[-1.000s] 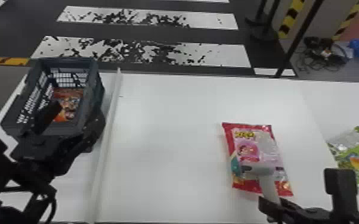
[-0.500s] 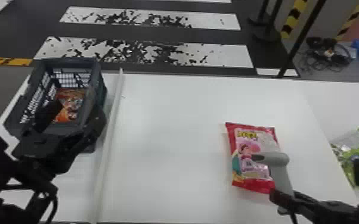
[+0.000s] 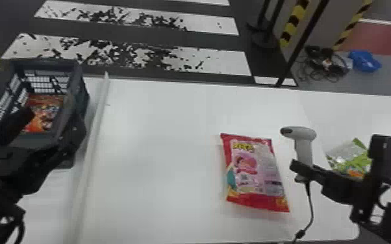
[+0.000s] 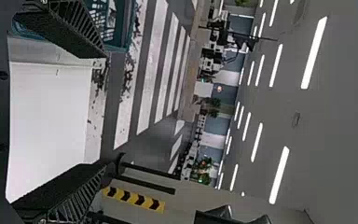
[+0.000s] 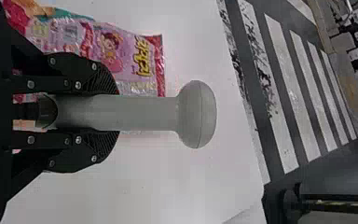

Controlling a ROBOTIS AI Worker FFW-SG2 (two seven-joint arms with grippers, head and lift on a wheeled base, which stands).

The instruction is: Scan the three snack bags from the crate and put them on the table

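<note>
In the head view, holds the barcode scanner [image 3: 303,151] upright in the right gripper [image 3: 303,168], between the red-and-pink snack bag [image 3: 253,172] and the green snack bag [image 3: 350,157], both on the white table [image 3: 162,155]. Has the left gripper [image 3: 51,113] at the near end of the slatted crate [image 3: 50,61], with the orange snack bag [image 3: 45,110] inside. In the left wrist view, spreads black fingers [image 4: 70,186] wide. In the right wrist view, clasps the scanner's handle from both sides.

All black here: my right fingers [image 5: 86,67] are round-ended and finely ribbed, dotted with silvery screws [image 5: 78,85]! Over on my left fingers [image 4: 77,198], slatted sides, and what looks like a dark cable [image 3: 22,231] loops at my left arm [image 3: 13,185].
</note>
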